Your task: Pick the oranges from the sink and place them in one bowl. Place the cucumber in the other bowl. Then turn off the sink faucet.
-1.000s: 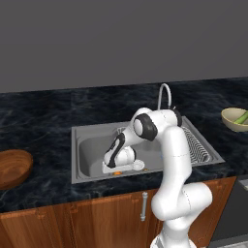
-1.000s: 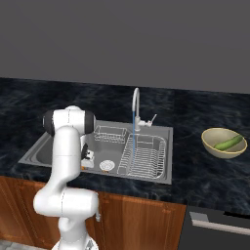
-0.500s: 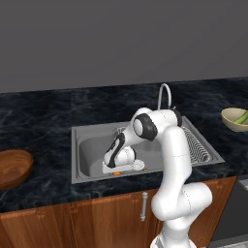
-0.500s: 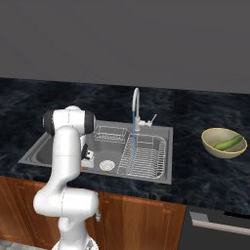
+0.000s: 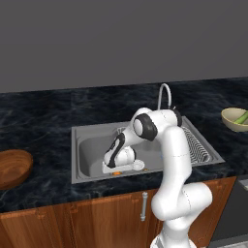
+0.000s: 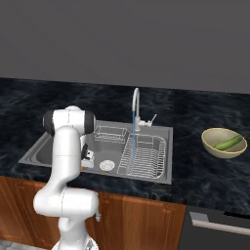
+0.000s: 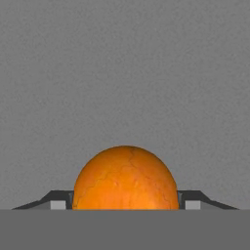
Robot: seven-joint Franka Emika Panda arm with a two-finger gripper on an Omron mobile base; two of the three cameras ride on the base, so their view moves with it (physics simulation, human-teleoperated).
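Down in the sink, my gripper stands over the basin floor near the front wall. One of the oranges sits between its two fingertips, which press on both its sides; the same orange peeks out under the hand. My gripper also shows behind the arm in the right base view. The brown wooden bowl rests on the counter at far left. The olive-yellow bowl at far right holds the cucumber. The faucet runs a blue stream.
A wire basket sits at the back of the sink and a ribbed drainer rack fills its right part. The round drain lies just right of my hand. Dark stone counter surrounds the sink.
The jaws have closed from wide open onto the orange. The arm and the hand have stayed in place.
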